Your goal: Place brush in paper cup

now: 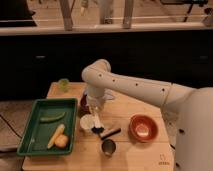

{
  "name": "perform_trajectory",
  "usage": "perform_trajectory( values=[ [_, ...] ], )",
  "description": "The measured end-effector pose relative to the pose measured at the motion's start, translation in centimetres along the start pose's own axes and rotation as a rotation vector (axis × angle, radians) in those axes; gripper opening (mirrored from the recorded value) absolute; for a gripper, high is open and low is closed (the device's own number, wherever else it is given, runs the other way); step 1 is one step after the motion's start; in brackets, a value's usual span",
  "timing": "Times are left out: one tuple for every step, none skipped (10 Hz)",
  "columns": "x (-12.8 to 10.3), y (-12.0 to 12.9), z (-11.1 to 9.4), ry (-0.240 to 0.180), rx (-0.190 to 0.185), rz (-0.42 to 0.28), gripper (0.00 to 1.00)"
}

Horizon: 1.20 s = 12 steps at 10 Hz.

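My gripper (96, 111) hangs fingers-down over the middle of the wooden table (135, 155), shut on the brush (97, 122). The brush's white handle points down and its dark bristle head sits just above the tabletop. The white paper cup (88, 122) stands upright right beside the brush, on its left, and I cannot tell whether they touch. The brush is outside the cup.
A tan block with a black edge (110, 132) lies just right of the brush, and a metal cup (108, 146) stands near the front. An orange bowl (142, 127) is at right, a dark red bowl (85, 103) behind the gripper. The green tray (35, 131) with vegetables is at left, with a green cup (63, 84) behind it.
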Motion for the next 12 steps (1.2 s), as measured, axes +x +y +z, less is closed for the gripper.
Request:
perform_trajectory(
  values=[
    [-0.07,-0.26,0.03,-0.005,0.001,-0.005,0.01],
    [-0.03,-0.48,0.05,-0.008,0.001,-0.012,0.01],
    [-0.03,-0.37,0.11,-0.013,-0.001,-0.011,0.01],
    [-0.05,-0.34,0.11,-0.017,-0.001,-0.012,0.01],
    [-0.03,-0.51,0.2,-0.021,-0.001,-0.017,0.01],
    [-0.05,-0.55,0.26,-0.025,0.0,-0.018,0.01],
    [-0.09,-0.45,0.35,-0.034,0.002,-0.019,0.01],
    [-0.16,-0.32,0.5,-0.046,0.005,-0.02,0.01],
    [-0.12,-0.31,0.49,-0.047,0.005,-0.02,0.01],
    [-0.06,-0.37,0.57,-0.05,0.006,-0.02,0.01],
    [-0.03,-0.49,0.62,-0.053,0.007,-0.022,0.01],
    [-0.01,-0.51,0.68,-0.058,0.005,-0.024,0.01]
  ],
)
